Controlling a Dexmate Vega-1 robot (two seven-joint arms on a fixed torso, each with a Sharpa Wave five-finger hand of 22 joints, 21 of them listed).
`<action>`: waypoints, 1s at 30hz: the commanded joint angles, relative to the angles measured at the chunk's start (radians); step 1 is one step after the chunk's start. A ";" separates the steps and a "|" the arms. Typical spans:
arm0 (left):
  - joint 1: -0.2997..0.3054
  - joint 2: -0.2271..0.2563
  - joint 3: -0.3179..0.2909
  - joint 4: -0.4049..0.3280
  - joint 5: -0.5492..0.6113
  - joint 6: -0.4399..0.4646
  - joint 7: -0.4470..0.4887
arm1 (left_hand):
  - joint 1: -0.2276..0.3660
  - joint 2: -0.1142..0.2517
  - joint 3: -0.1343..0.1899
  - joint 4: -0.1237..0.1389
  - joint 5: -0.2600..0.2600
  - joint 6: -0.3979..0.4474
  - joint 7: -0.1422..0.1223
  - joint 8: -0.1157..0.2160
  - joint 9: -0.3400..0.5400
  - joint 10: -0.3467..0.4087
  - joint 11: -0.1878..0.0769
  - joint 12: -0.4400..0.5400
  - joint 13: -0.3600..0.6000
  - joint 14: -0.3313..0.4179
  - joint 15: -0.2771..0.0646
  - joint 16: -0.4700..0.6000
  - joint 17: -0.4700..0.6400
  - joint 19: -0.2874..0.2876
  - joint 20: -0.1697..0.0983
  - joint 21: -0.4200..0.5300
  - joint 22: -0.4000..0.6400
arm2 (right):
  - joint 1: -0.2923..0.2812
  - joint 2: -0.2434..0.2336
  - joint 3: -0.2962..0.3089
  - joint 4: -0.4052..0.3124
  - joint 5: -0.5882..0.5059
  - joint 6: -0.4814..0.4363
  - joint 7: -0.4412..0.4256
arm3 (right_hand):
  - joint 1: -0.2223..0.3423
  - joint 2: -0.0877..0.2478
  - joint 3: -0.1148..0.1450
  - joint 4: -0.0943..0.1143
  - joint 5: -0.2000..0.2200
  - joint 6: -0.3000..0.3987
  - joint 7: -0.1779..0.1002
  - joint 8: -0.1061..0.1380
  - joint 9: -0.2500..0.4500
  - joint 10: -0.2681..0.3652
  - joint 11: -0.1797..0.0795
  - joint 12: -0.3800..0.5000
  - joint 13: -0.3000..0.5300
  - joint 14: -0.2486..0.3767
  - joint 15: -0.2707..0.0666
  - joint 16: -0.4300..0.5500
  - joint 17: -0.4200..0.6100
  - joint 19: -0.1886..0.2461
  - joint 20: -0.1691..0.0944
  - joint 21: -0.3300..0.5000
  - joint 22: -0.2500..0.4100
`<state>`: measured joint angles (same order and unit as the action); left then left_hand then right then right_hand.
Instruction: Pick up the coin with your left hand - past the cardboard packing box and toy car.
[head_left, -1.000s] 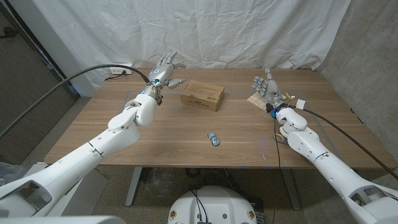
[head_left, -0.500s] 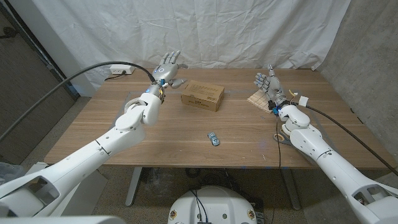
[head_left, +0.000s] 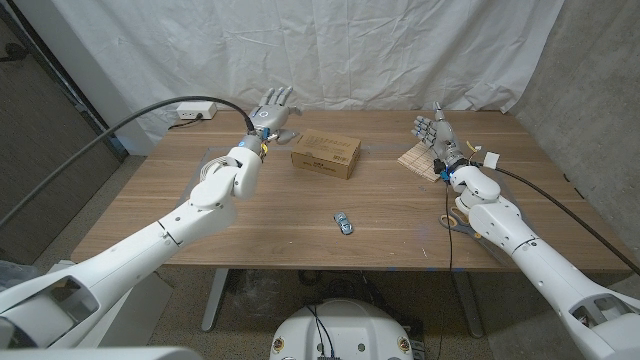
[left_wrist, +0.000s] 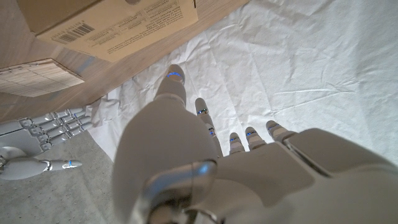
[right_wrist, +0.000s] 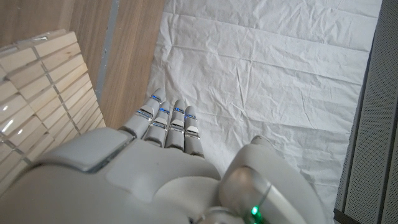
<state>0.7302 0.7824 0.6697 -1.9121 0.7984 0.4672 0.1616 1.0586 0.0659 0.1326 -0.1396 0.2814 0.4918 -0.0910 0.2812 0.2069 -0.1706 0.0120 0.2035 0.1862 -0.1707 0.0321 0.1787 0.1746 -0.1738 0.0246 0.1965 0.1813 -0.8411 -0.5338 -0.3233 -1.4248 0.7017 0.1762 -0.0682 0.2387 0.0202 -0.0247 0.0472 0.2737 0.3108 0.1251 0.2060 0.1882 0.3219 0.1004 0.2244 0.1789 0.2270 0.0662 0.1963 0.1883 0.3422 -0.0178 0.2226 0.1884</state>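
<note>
My left hand hovers over the table's far edge, just left of the cardboard packing box. Its fingers are spread and it holds nothing. In the left wrist view the same hand reaches past the box toward the white backdrop. The small blue toy car lies near the table's middle, closer to me than the box. My right hand is raised with fingers apart and empty, over a wooden slat mat.
A white power strip with a thick black cable sits at the far left corner. A pair of scissors lies by my right forearm. The wrinkled white sheet hangs right behind the table. The slat mat lies under my right hand.
My left hand has moved farther out and a little right, toward the table's back edge beside the box. My right hand has drifted slightly back and right.
</note>
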 joint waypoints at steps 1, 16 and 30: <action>-0.015 0.009 0.002 -0.074 0.047 0.080 -0.152 | 0.012 -0.003 -0.001 0.007 -0.002 0.012 0.004 -0.005 0.004 -0.072 -0.013 0.003 -0.001 -0.119 -0.010 0.000 0.002 -0.059 -0.002 0.001 0.001 | -0.022 -0.020 0.009 -0.038 0.004 -0.034 -0.028 | 0.004 0.008 -0.005 0.004 -0.003 0.007 -0.003 0.001 0.002 0.012 0.001 0.004 0.006 0.008 0.000 0.003 0.004 0.007 0.000 -0.003 0.003; -0.064 -0.013 0.050 -0.059 0.096 0.099 -0.275 | 0.013 -0.010 -0.014 0.011 -0.003 0.095 0.018 0.008 -0.002 -0.026 -0.051 0.014 -0.003 -0.102 -0.038 0.007 0.001 -0.049 0.009 0.007 0.001 | -0.064 -0.044 0.027 -0.085 0.013 -0.054 -0.058 | 0.004 0.009 -0.006 0.004 -0.004 0.007 -0.002 0.000 0.002 0.016 0.003 0.004 0.006 0.010 0.001 0.002 0.004 0.008 0.003 -0.003 0.003; -0.076 -0.028 0.064 -0.040 0.126 0.104 -0.316 | 0.025 -0.010 -0.017 0.009 0.000 0.155 0.013 0.018 -0.005 0.003 -0.060 0.018 -0.004 -0.085 -0.044 0.009 0.000 -0.039 0.016 0.010 0.001 | -0.042 -0.041 0.021 -0.064 0.021 -0.069 -0.041 | 0.005 0.011 -0.006 0.003 -0.005 0.007 -0.001 -0.001 0.003 0.015 0.002 0.003 0.007 0.012 0.001 0.002 0.004 0.012 0.003 -0.003 0.003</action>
<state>0.6684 0.7698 0.7165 -1.9712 0.9001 0.5635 -0.1146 1.0717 0.0527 0.1201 -0.1272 0.2810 0.6309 -0.0769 0.2925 0.1997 -0.1676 -0.0420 0.2119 0.1813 -0.1707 -0.0038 0.1786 0.1720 -0.1736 0.0321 0.1965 0.1815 -0.8958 -0.5748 -0.2983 -1.4990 0.7173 0.1212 -0.1181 0.2387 0.0201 -0.0247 0.0472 0.2698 0.3108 0.1251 0.2060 0.1882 0.3287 0.1072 0.2244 0.1840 0.2268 0.0662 0.1963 0.1882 0.3476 -0.0124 0.2226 0.1884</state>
